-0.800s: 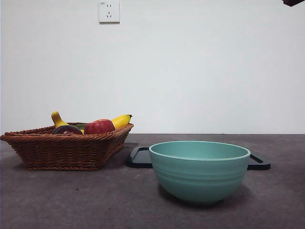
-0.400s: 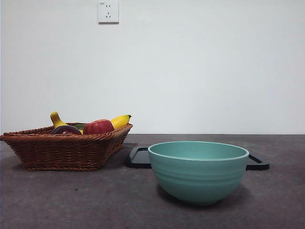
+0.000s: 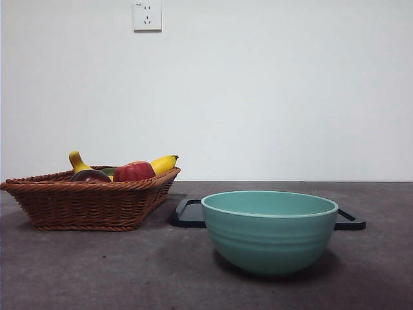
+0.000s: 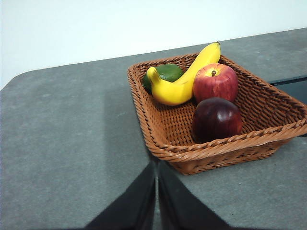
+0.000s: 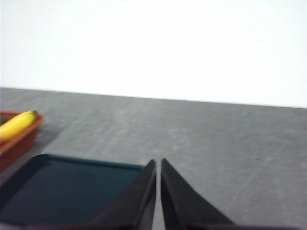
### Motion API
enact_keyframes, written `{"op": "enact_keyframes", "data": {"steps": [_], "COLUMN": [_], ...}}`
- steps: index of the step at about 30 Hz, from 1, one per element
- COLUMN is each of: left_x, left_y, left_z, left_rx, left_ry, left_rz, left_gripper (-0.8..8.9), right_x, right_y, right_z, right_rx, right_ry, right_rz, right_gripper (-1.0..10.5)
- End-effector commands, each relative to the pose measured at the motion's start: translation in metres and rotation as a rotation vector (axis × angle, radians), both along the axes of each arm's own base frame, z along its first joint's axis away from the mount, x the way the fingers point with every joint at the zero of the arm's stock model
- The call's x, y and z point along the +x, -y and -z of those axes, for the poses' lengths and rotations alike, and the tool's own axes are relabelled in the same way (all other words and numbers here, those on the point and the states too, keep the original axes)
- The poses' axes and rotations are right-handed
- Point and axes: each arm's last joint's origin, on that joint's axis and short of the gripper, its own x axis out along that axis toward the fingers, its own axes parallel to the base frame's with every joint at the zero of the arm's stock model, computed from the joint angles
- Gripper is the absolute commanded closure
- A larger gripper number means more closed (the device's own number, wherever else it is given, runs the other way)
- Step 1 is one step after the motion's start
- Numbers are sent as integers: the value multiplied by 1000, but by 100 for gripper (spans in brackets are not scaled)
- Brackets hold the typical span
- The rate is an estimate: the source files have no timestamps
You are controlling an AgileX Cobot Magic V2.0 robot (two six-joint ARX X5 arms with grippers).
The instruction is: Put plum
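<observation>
1. Plum (image 4: 217,119) is sitting inside the wicker basket (image 4: 230,148), touching the red apple (image 4: 215,82) at its 6 o'clock.
2. Banana (image 4: 184,79) is lying at the apple's 10 o'clock, with a green fruit (image 4: 165,73) peeking out behind it.
3. Left gripper (image 4: 157,167) is hovering just outside the basket rim, jaws pressed together, gripping nothing.
4. Right gripper (image 5: 158,165) is hanging short of the dark tray (image 5: 67,187), jaws pressed together, also gripping nothing.
5. Teal bowl (image 3: 270,231) is standing in front of the tray, at the basket's 3 o'clock in the front view.

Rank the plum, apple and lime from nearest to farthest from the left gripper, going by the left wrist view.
From the left gripper:
1. Plum, at the wicker basket's near end.
2. Apple, just behind the plum.
3. Lime, in the far corner behind the banana.
</observation>
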Motion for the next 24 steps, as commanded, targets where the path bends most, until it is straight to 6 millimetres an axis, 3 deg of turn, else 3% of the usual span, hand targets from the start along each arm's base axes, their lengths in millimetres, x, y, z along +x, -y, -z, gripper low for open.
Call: {"op": "enact_keyframes", "data": {"steps": [1,11,24], "left_x": [1,1,1], "left_y": [0,0,0], "left_z": [8,8,8], "left_rx": [-2,-2,-2], "left_ry": [-28,-28,-28], "left_rz": [-5,-5,-5], "left_gripper": [805,805,805], "right_x": [-1,0,1], "right_y": [3,5,5], "right_z": [16,72,100], "right_rx": [-19,-16,-6], "right_ry": [60,43,-43], "right_rz": [39,77,77], "right_gripper": [942,942,942]}}
